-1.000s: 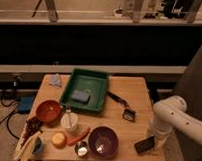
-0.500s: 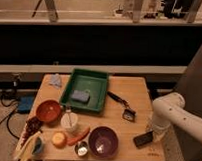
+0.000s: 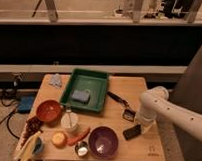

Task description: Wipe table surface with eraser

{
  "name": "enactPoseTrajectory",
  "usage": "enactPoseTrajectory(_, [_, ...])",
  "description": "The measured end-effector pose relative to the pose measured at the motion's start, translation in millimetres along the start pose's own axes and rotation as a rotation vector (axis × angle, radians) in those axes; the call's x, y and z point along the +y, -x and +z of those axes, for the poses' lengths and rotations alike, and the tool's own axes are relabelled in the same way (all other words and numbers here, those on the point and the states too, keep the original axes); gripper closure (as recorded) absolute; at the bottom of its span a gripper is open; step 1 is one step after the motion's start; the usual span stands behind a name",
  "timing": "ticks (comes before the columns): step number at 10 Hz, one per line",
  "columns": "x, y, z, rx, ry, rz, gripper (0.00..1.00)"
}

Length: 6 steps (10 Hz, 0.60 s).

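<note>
gripper (image 3: 141, 127) — eraser (image 3: 132, 131) further left

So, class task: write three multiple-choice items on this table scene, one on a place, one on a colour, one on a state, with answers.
1. Where is the eraser?
A) in the green tray
B) near the table's right front, at the gripper
C) inside the red bowl

2. What colour is the front bowl?
A) purple
B) white
C) yellow

3. How does the grey-blue block lie?
A) on the floor
B) inside the green tray
C) under the brush

Answers:
1. B: it is held by the gripper.
2. A: its inside shows purple.
3. B: the tray's rim surrounds it.
</note>
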Motion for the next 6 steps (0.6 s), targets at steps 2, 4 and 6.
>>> enactPoseTrajectory(2, [-11, 18, -11, -0.027, -0.022, -0.037, 1.0])
enactPoseTrajectory(4, [-13, 32, -18, -0.039, -0.028, -0.076, 1.0])
enactPoseTrajectory(6, [-2, 38, -18, -0.044, -0.017, -0.092, 1.0])
